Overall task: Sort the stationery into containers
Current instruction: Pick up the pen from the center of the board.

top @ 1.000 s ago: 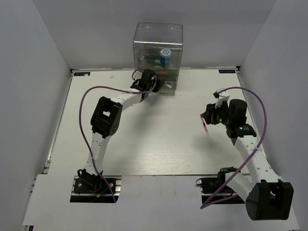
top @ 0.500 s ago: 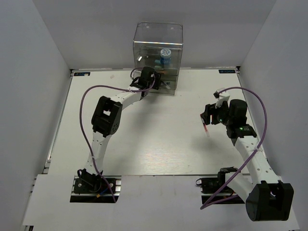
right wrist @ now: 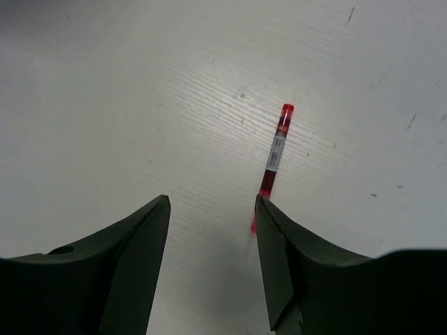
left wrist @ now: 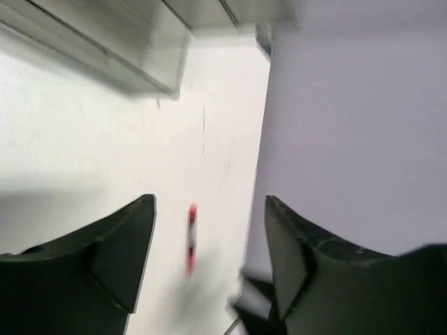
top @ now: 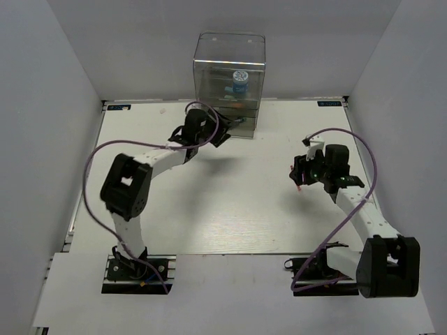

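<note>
hovering right gripper (right wrist: 211, 204), jaws apart, red pen (right wrist: 275, 151)

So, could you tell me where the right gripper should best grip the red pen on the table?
Grip the red pen at mid-barrel from straight above, closing across its width: it lies flat and thin, just beside the open right gripper.

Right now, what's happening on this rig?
Stationery sorting, apparently near the end. The clear organiser at the far edge already holds a blue-and-white roll. One red pen lies loose on the table. The right gripper hovers over it, jaws open, the pen's end near one finger but not gripped. The left gripper is by the organiser's base, jaws open and empty.
</note>
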`<state>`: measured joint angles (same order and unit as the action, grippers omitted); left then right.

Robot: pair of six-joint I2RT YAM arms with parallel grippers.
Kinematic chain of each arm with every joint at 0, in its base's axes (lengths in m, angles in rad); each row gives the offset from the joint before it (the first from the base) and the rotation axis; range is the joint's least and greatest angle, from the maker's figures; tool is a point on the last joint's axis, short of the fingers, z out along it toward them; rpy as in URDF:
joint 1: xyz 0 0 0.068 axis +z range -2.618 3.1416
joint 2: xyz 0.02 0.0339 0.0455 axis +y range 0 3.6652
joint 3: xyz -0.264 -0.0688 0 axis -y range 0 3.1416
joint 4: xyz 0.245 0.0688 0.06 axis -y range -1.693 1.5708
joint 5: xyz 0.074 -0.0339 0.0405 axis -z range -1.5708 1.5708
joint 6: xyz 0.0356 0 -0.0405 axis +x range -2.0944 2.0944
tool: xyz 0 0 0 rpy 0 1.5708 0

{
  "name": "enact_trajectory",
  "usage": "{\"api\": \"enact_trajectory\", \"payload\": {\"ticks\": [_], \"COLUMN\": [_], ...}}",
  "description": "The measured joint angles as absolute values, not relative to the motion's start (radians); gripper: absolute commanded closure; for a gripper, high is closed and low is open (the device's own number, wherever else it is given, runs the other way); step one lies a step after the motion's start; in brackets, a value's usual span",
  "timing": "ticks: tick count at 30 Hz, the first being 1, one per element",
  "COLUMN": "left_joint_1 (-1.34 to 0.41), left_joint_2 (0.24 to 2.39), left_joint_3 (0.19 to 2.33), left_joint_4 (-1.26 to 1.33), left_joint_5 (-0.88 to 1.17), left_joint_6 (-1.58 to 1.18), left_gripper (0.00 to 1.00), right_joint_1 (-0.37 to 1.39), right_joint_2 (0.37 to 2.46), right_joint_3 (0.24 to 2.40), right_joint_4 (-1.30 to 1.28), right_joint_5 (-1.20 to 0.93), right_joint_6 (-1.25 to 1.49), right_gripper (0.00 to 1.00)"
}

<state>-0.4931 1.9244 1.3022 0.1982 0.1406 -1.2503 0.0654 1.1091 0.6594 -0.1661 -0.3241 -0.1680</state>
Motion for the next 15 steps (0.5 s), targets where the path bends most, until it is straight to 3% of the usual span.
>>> {"api": "enact_trajectory", "payload": {"ticks": [6,14,15], "left_joint_1": [-0.464,-0.451,-0.451], "left_joint_2": [1.617,1.37,1.346], "left_joint_3": [1.127,0.988,0.969], "left_joint_4": [0.107,-0.086,-0.101], "left_joint_5": [0.283,0.182,0.166], "left_joint_6": [-0.847,-0.45,-0.424], "left_gripper": [0.18,0.12,0.12], "right_joint_1": [0.08,0.115,0.117], "right_joint_2": [1.257,1.445,1.463], "right_joint_3": [0.667,0.737,0.743], "right_joint_4": [-0.187,-0.199,-0.199], "right_joint_5": [-0.292,-0.176,-0.16], "right_joint_6": [-0.178,-0.192,-0.193], "right_gripper": [0.4,0.4,0.44]}}
